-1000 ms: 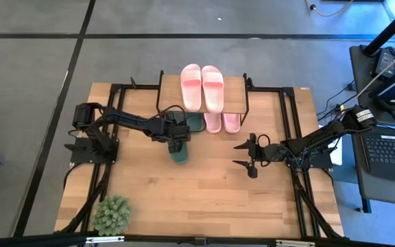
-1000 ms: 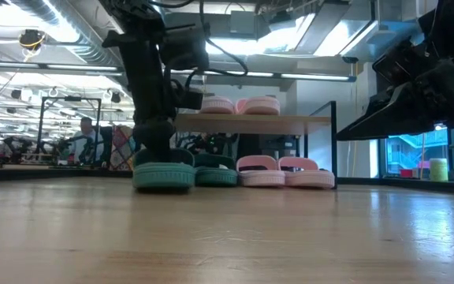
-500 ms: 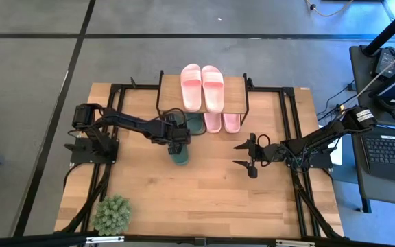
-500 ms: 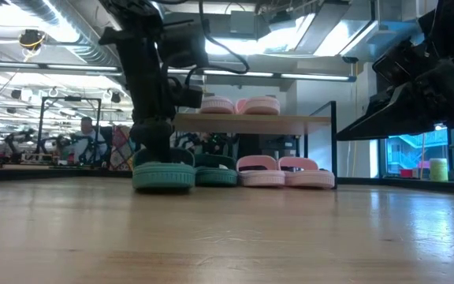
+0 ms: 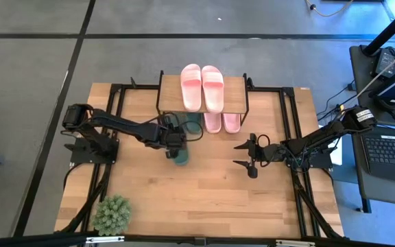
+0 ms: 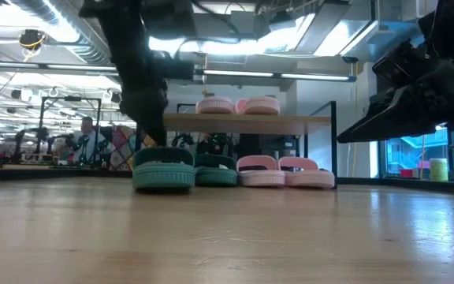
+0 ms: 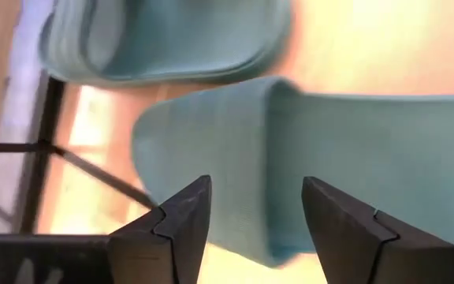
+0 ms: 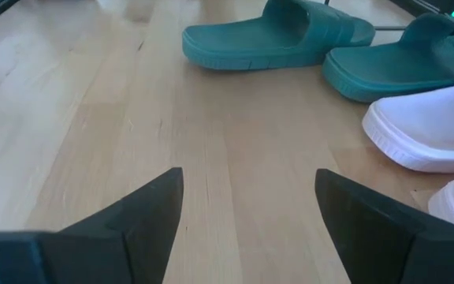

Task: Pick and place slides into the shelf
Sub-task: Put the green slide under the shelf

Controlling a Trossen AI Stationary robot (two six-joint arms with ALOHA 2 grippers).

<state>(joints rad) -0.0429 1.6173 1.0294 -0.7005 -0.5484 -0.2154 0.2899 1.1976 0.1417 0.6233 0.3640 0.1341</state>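
A dark green slide (image 5: 181, 157) lies flat on its sole on the table in front of the shelf (image 5: 235, 96); it also shows in the low view (image 6: 164, 167) and in the left wrist view (image 7: 345, 166). My left gripper (image 5: 175, 146) (image 7: 254, 193) is open and hovers just over that slide's end nearest the shelf. The second green slide (image 5: 195, 123) and two pink slides (image 5: 222, 122) sit under the shelf on the table. Two more pink slides (image 5: 201, 88) rest on the shelf's top board. My right gripper (image 5: 243, 155) (image 8: 249, 177) is open and waits to the right of them.
A small potted plant (image 5: 112, 214) stands near the table's near left corner. Black frame rails (image 5: 290, 123) run along both sides of the table. Bare wood (image 5: 204, 192) lies between the slides and the near edge. A laptop (image 5: 393, 154) sits off the table's right side.
My left gripper has risen off the green slide. The slide stays flat on the table where it was. My right arm has kept still.
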